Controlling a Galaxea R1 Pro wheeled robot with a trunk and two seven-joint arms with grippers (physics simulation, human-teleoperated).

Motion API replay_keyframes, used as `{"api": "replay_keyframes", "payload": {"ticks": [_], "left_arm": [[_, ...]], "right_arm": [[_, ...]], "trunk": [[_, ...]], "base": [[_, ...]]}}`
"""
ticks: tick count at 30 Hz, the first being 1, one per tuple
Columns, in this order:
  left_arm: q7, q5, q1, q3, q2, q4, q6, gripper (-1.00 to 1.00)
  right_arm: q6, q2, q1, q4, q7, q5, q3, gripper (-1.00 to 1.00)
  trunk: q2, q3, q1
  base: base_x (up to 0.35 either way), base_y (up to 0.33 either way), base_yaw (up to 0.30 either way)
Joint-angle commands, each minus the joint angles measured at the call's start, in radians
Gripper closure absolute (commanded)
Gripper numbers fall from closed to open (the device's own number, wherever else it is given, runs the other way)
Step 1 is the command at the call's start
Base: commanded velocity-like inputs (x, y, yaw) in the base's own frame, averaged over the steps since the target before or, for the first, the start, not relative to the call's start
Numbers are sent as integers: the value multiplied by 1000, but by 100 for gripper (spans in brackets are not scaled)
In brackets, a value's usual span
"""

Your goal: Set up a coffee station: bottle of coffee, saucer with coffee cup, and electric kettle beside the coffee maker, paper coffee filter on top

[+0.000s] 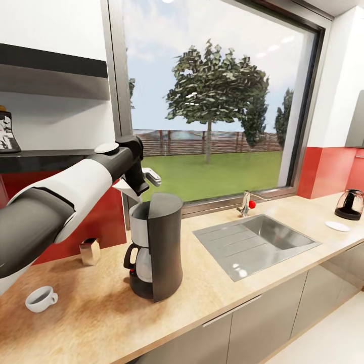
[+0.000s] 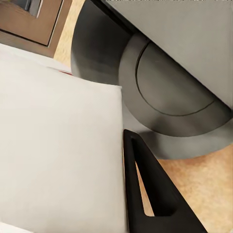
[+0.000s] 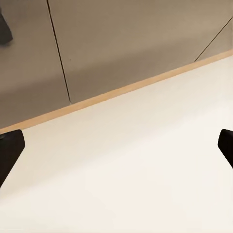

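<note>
Long tabletop (image 1: 212, 288) under big window, coffee maker (image 1: 154, 242) about midway between its front edge and the wall. Left fingers (image 2: 162, 194) pinching paper coffee filter (image 1: 125, 188) just above it; right fingers (image 3: 9, 150) wide open, empty. Risk of letting go off-centre and losing thin paper down the side, or bumping coffee maker over

one tall black drip coffee maker (image 1: 155, 246), one white cup (image 1: 40, 298), one white saucer (image 1: 337, 226), one glass kettle (image 1: 350, 204), one small wooden block (image 1: 90, 251).
</note>
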Motion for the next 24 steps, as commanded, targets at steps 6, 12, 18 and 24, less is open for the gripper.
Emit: {"api": "replay_keyframes", "payload": {"ticks": [6,12,18,24], "left_arm": [[-10,-12,0,2,0,-1,6,100],[-10,-12,0,2,-1,-1,6,100],[-10,-11,1,2,-1,0,6,100],[-11,-10,1,3,1,1,7,-100]], "right_arm": [[-3,0,0,1,-1,1,-1,-100],[-3,0,0,1,0,1,-1,-100],[-3,0,0,1,0,1,-1,-100],[-3,0,0,1,0,1,-1,-100]], "trunk": [[-1,-1,0],[-1,-1,0],[-1,-1,0],[-1,-1,0]], "base": [[6,-11,0],[31,-61,0],[2,-5,0],[0,0,0]]}}
